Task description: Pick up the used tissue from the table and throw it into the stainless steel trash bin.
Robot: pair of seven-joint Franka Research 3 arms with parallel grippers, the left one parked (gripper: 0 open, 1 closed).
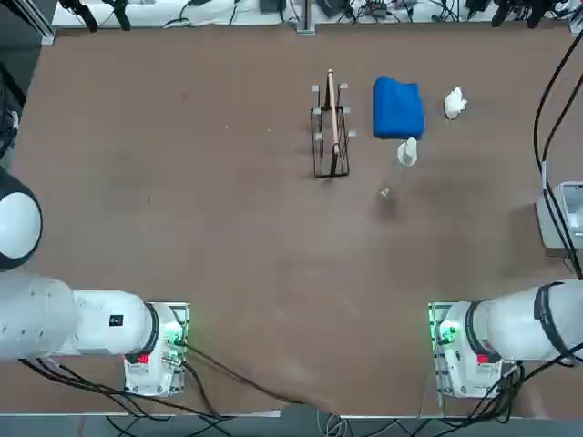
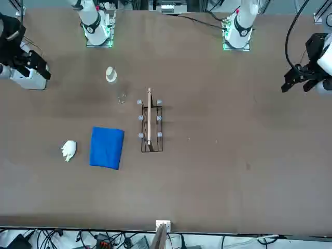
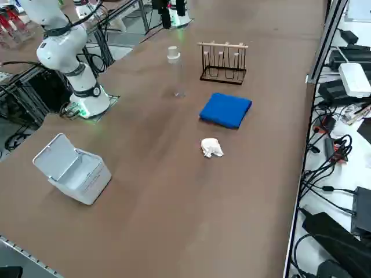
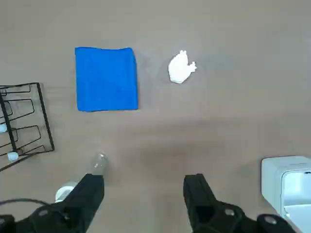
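The used tissue (image 1: 455, 102) is a small crumpled white wad lying on the brown table (image 1: 182, 182), just right of a folded blue cloth (image 1: 398, 107). It also shows in the front view (image 2: 68, 150), the right side view (image 3: 211, 147) and the wrist view (image 4: 181, 67). The stainless steel trash bin (image 3: 75, 171) stands at the table's right edge with its lid raised; only part of it shows in the top view (image 1: 565, 217). My right gripper (image 4: 145, 188) hangs high above the table, open and empty, well short of the tissue, with the bin (image 4: 286, 182) beside it.
A black wire rack (image 1: 331, 132) holding a thin board stands left of the blue cloth. A clear bottle with a white cap (image 1: 406, 153) stands just in front of the cloth, between my gripper and the tissue. Cables run along the table's right edge.
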